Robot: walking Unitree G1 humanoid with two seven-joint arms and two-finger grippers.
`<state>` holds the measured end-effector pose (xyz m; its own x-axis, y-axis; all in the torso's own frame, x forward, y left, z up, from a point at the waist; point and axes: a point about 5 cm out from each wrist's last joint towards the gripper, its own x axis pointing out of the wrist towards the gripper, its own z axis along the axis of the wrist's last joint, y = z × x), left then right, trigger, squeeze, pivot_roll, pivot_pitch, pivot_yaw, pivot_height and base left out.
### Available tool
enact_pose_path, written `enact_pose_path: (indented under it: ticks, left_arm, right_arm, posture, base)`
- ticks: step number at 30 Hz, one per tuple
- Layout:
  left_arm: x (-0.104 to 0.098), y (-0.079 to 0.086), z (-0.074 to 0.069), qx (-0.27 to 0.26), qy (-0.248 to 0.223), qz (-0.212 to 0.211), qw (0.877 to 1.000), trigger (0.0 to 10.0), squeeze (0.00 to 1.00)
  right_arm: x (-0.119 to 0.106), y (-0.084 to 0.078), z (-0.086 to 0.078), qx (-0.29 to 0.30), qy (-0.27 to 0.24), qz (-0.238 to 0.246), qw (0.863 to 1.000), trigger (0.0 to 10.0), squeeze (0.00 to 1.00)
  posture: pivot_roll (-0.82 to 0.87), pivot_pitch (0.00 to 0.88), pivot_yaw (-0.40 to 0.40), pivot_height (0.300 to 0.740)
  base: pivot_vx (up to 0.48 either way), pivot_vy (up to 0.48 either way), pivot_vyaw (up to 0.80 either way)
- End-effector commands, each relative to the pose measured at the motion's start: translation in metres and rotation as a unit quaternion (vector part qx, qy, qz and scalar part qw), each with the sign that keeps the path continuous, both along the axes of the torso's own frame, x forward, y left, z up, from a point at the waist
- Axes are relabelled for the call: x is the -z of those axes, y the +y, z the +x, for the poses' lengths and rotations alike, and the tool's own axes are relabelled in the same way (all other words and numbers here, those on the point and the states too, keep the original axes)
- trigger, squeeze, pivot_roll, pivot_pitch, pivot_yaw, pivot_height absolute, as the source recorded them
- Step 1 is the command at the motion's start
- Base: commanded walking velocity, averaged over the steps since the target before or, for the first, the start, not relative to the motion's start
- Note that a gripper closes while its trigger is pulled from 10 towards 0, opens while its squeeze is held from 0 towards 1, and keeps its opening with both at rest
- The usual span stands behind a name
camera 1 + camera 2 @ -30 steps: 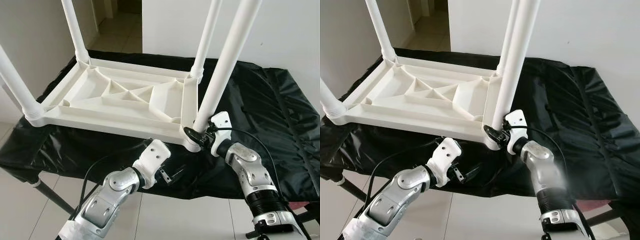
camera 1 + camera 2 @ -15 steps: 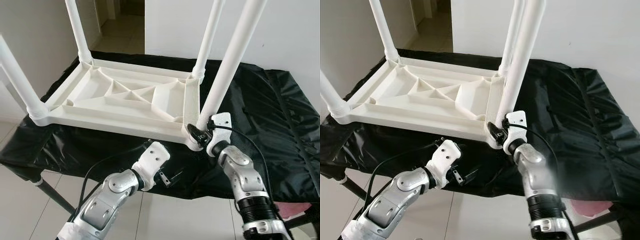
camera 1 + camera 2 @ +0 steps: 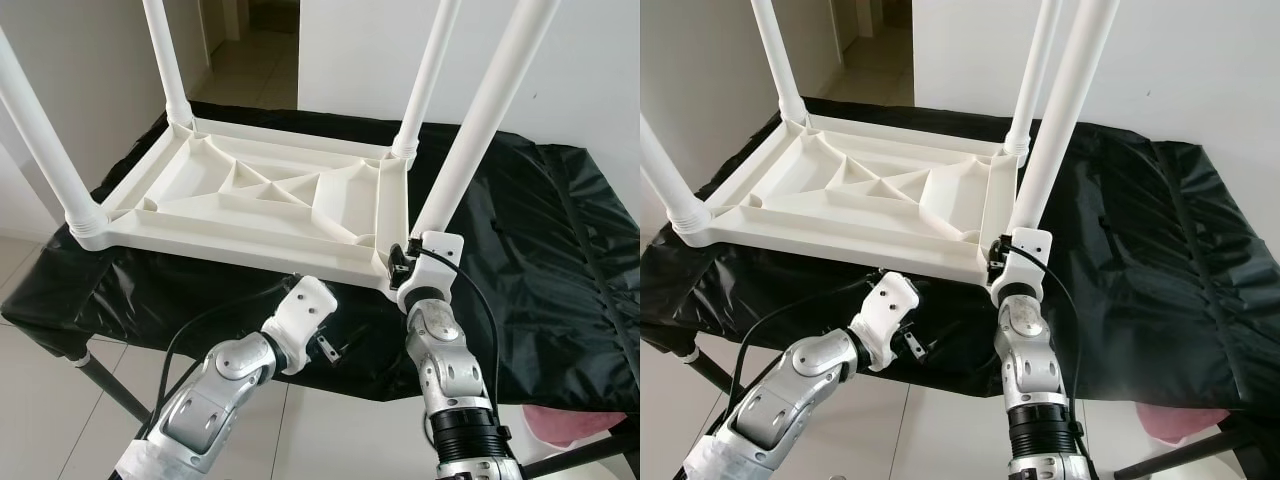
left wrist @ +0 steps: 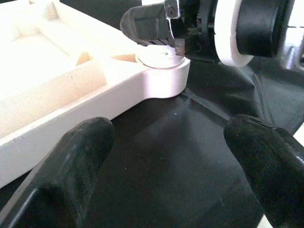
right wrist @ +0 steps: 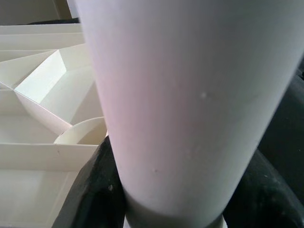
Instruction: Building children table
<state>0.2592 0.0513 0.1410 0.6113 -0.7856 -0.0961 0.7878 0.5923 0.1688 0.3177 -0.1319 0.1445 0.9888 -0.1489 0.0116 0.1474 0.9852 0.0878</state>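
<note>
My left gripper (image 3: 335, 350) hangs just above the work surface near its front edge, fingers (image 4: 71, 161) spread wide and holding nothing, aimed at the near corner of the table (image 3: 250, 205). My right gripper (image 3: 398, 268) is clenched around the bottom of the near right leg (image 3: 480, 120), right where it meets its corner socket (image 4: 164, 71).

To do this well, I should keep the leg square to the socket and press or twist it home evenly; my left could brace the frame beside the corner so the table does not slide on the black cloth (image 3: 540, 230). From here the leg seems slightly tilted, though that may only be the camera's angle.

The table lies upside down on the cloth, white plastic, its ribbed underside facing up, all four legs pointing upward.
</note>
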Motion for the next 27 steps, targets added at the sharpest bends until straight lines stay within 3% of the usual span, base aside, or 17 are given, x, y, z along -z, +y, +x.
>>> enact_pose_path:
  ticks: [1,2,3,8,12,14,15,18,21,22,23,25,27]
  left_arm:
    - [0.001,0.003,0.002,-0.009,-0.006,0.006,1.000,10.0,0.00]
    - [0.001,0.003,0.002,-0.009,-0.006,0.006,1.000,10.0,0.00]
    - [0.001,0.004,0.002,-0.011,-0.008,0.007,1.000,10.0,0.00]
    - [-0.001,0.004,0.003,-0.012,-0.012,0.000,1.000,10.0,0.00]
    - [-0.001,0.002,0.001,-0.012,-0.015,-0.005,1.000,10.0,0.00]
    - [-0.002,0.001,0.001,-0.010,-0.014,-0.006,1.000,10.0,0.00]
    - [-0.001,0.000,0.000,-0.006,-0.014,-0.005,1.000,10.0,0.00]
    - [-0.002,-0.003,-0.002,0.004,-0.011,-0.005,1.000,10.0,0.00]
    - [-0.003,-0.003,-0.002,0.004,-0.012,-0.005,1.000,10.0,0.00]
    - [-0.003,-0.003,-0.002,0.004,-0.012,-0.005,1.000,10.0,0.00]
    - [-0.003,-0.002,-0.001,0.001,-0.012,-0.006,1.000,10.0,0.00]
    - [-0.003,-0.002,-0.001,0.001,-0.012,-0.006,1.000,10.0,0.00]
    - [-0.002,-0.001,-0.002,-0.003,-0.012,-0.007,1.000,10.0,0.00]
  right_arm:
    - [0.006,-0.011,-0.005,0.014,0.009,0.011,1.000,10.0,0.33]
    - [0.006,-0.011,-0.005,0.014,0.009,0.011,1.000,10.0,0.33]
    - [0.007,-0.013,-0.005,0.014,0.012,0.013,1.000,10.0,1.00]
    - [0.002,-0.016,-0.005,-0.018,-0.003,0.019,1.000,10.0,1.00]
    - [-0.003,-0.018,-0.002,-0.126,-0.010,-0.014,0.992,10.0,1.00]
    - [-0.002,-0.020,-0.001,-0.146,-0.006,-0.027,0.989,10.0,1.00]
    - [-0.002,-0.024,0.002,-0.169,0.000,-0.043,0.985,10.0,0.00]
    - [-0.003,-0.034,0.009,-0.211,0.008,-0.058,0.976,10.0,0.00]
    - [-0.009,-0.042,0.019,-0.261,0.001,-0.108,0.959,10.0,0.00]
    - [-0.009,-0.042,0.019,-0.261,0.001,-0.108,0.959,10.0,0.00]
    - [-0.012,-0.042,0.021,-0.291,-0.002,-0.104,0.951,10.0,0.00]
    - [-0.012,-0.042,0.021,-0.291,-0.002,-0.104,0.951,10.0,0.00]
    - [-0.017,-0.034,0.027,-0.331,-0.005,-0.104,0.938,10.0,0.00]
  posture:
    - [-0.01,0.062,-0.017,0.740]
    - [-0.01,0.062,-0.017,0.740]
    - [-0.01,0.062,-0.017,0.740]
    - [-0.02,0.071,-0.016,0.740]
    - [-0.03,0.078,-0.011,0.740]
    - [-0.03,0.080,-0.012,0.740]
    - [-0.03,0.081,-0.012,0.740]
    - [-0.03,0.082,-0.015,0.740]
    - [-0.02,0.080,-0.023,0.740]
    - [-0.02,0.080,-0.023,0.740]
    - [-0.02,0.079,-0.027,0.740]
    - [-0.02,0.079,-0.027,0.740]
    - [-0.02,0.076,-0.026,0.740]
  base:
    - [0.000,0.000,0.00]
    - [0.000,0.000,0.00]
    - [0.000,0.000,0.00]
    - [0.000,0.000,0.00]
    - [0.000,0.000,0.00]
    - [0.000,0.000,0.00]
    - [0.000,0.000,0.00]
    - [0.000,0.000,0.00]
    - [0.000,0.000,0.00]
    - [0.000,0.000,0.00]
    - [0.000,0.000,0.00]
    - [0.000,0.000,0.00]
    - [0.000,0.000,0.00]
